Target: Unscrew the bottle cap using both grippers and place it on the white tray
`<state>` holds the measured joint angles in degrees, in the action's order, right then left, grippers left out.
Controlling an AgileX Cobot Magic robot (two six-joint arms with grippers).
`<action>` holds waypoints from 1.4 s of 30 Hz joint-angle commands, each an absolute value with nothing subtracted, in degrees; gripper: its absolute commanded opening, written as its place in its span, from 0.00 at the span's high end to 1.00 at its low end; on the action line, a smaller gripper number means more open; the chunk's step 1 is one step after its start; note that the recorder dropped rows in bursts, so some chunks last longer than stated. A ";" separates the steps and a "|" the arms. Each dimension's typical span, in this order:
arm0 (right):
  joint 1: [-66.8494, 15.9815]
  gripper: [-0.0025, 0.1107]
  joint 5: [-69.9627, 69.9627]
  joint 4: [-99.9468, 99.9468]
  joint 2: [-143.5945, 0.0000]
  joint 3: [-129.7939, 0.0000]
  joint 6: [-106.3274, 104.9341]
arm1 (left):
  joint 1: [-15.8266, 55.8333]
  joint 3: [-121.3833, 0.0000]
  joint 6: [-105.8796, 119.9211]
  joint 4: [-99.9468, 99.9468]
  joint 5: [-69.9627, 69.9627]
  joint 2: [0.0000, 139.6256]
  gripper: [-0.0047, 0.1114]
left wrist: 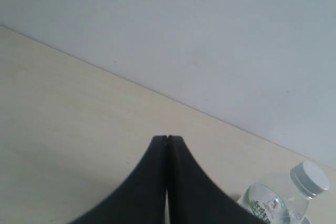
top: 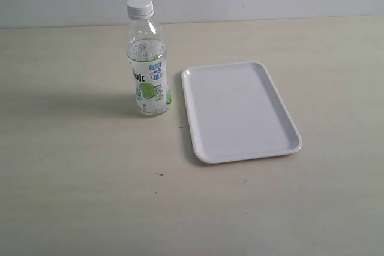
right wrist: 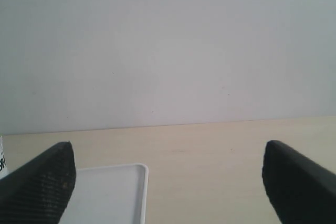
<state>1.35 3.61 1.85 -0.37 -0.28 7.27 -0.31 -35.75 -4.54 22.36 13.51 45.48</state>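
Bottle (top: pixel 147 64) is seen upright beside white tray (top: pixel 240 112), L-arm side; L hand (left wrist: pixel 167 139) pressed together; R hand (right wrist: pixel 168 166) spread apart.

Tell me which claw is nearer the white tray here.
Right, probably. The white tray lies just ahead of the open right claw. The shut left claw faces the bottle, with no tray in its view. Neither shows in the exterior view.
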 commanded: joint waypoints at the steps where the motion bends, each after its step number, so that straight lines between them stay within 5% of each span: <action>1: 1.32 0.18 3.35 1.89 0.00 0.00 7.34 | 0.04 -35.52 -32.90 -1.02 10.50 45.37 0.96; 19: 1.32 0.18 3.35 1.89 0.00 0.00 7.34 | 5.19 -34.24 -32.22 -24.40 -8.40 52.95 0.96; 27: 1.32 0.18 3.35 1.89 0.00 0.00 7.34 | 14.33 -34.01 -33.58 -28.17 -8.82 59.47 0.96; 37: 1.32 0.18 3.35 1.89 0.00 0.00 7.34 | 14.57 -32.10 -45.29 -32.91 -10.82 64.93 0.96; 42: 1.32 0.18 3.35 1.89 0.00 0.00 7.34 | 14.57 -29.88 -54.95 -47.98 -27.69 67.06 0.96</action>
<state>1.35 3.61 1.85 -0.37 -0.28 7.27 14.34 -30.61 -50.02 -38.87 -17.13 65.99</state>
